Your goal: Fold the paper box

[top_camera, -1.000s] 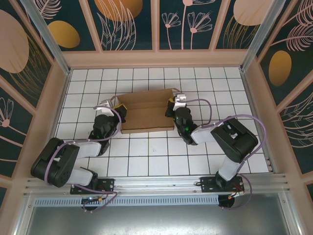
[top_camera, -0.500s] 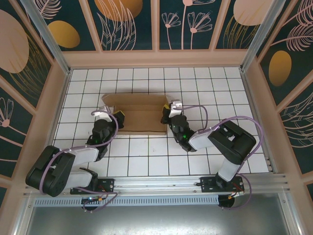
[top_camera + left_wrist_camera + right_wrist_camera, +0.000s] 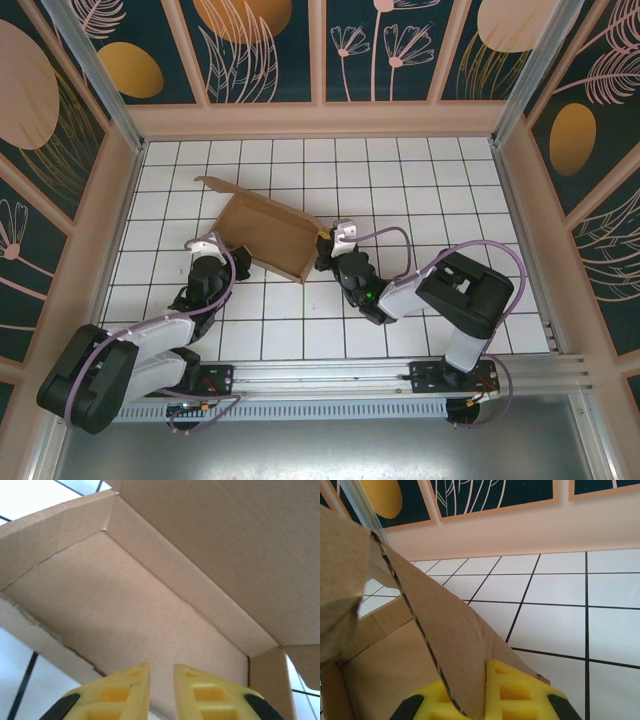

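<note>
White-tiled table point(image 3: 300, 310) — paper box point(image 3: 265, 232), open tray left of centre, long axis running far-left to near-right; right gripper point(image 3: 480, 685) clamped on its near-right end, left gripper point(image 3: 161, 675) at its near-left wall, fingers almost together — grasp cannot be told.

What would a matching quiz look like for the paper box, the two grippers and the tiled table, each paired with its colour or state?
Column one:
1. paper box
2. left gripper
3. right gripper
4. tiled table

Column two:
A. white with black lines
B. clamped on a cardboard flap
C. brown, partly folded, walls raised
D. yellow fingers slightly apart, nothing between them

Pairs: 1-C, 2-D, 3-B, 4-A.
</note>
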Robot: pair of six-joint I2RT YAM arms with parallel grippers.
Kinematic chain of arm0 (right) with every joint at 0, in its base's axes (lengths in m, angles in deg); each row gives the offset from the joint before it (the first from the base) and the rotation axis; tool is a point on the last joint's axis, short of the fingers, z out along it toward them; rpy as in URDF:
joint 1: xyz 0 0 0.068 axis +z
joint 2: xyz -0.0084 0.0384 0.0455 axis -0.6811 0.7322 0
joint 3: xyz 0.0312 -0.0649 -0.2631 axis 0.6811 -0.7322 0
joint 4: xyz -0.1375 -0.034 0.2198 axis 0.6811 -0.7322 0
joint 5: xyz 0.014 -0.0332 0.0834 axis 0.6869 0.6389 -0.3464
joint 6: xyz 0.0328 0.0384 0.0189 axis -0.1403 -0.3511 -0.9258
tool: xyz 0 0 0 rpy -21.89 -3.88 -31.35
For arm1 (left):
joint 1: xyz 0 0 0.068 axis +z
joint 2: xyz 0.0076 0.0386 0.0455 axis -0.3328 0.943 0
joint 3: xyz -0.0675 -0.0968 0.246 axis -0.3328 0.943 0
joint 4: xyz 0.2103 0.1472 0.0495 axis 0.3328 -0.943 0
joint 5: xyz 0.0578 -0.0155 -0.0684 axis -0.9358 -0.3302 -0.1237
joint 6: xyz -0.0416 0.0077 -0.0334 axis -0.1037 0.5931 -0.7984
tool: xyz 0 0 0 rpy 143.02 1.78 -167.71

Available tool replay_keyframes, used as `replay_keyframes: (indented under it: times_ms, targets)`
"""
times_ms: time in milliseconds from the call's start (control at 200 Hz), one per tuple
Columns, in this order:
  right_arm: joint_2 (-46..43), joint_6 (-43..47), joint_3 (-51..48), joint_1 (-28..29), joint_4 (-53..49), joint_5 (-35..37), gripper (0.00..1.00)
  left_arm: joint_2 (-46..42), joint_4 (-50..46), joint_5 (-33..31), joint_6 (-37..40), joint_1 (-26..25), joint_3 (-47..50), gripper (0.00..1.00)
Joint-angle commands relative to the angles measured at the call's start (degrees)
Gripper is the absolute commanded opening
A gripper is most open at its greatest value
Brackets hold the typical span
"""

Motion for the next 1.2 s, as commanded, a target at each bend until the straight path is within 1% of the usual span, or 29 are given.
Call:
replay_keyframes:
  times_ms: [0, 110, 175, 310, 425, 505, 631, 751, 856, 1006, 1086, 1191]
  targets:
    - [2.34, -0.61, -1.31, 1.01, -7.02, 1.48, 0.05, -0.29, -1.18, -1.32, -0.57, -0.09, 0.71, 0.18]
    - [2.19, 3.42, -0.37, 0.59, -6.67, 2.12, 0.06, 2.13, 2.77, 1.70, -0.21, -0.14, 0.53, 0.14]
    - [1.91, 5.15, -0.27, -0.14, -5.89, 1.20, 0.08, 4.08, 5.05, 3.61, -0.12, -0.10, -0.11, 0.13]
    - [1.56, 6.10, 0.51, -3.41, -6.15, -2.66, 0.09, 7.33, 9.86, 6.40, -1.03, -0.14, -1.13, 0.12]
    - [1.67, 7.80, 2.05, -6.47, -7.11, -4.71, 0.09, 9.22, 12.45, 6.76, -1.46, -0.35, -2.46, 0.13]
    - [1.80, 8.54, 3.33, -9.23, -7.65, -8.18, 0.09, 10.55, 14.40, 6.87, -1.58, -0.58, -3.56, 0.15]
    - [1.95, 7.85, 6.91, -13.84, -11.23, -13.35, 0.10, 14.08, 17.01, 8.14, -1.71, -1.40, -6.50, 0.16]
    - [2.49, 7.19, 10.39, -16.47, -14.62, -18.23, 0.10, 17.20, 18.32, 7.54, -0.96, -3.33, -9.31, 0.17]
    - [3.30, 6.35, 13.68, -17.18, -18.84, -20.92, 0.10, 19.16, 20.91, 7.62, -2.07, -3.92, -9.99, 0.17]
    - [3.85, 3.49, 14.65, -17.18, -21.39, -22.73, 0.10, 20.47, 22.44, 8.02, -2.37, -4.00, -9.94, 0.17]
    - [4.18, 1.94, 13.47, -16.72, -20.62, -23.07, 0.10, 20.69, 22.90, 8.16, -2.49, -4.01, -9.64, 0.16]
    - [4.35, 0.80, 10.05, -14.93, -16.06, -20.64, 0.10, 21.22, 24.31, 8.35, -3.15, -4.01, -8.52, 0.15]
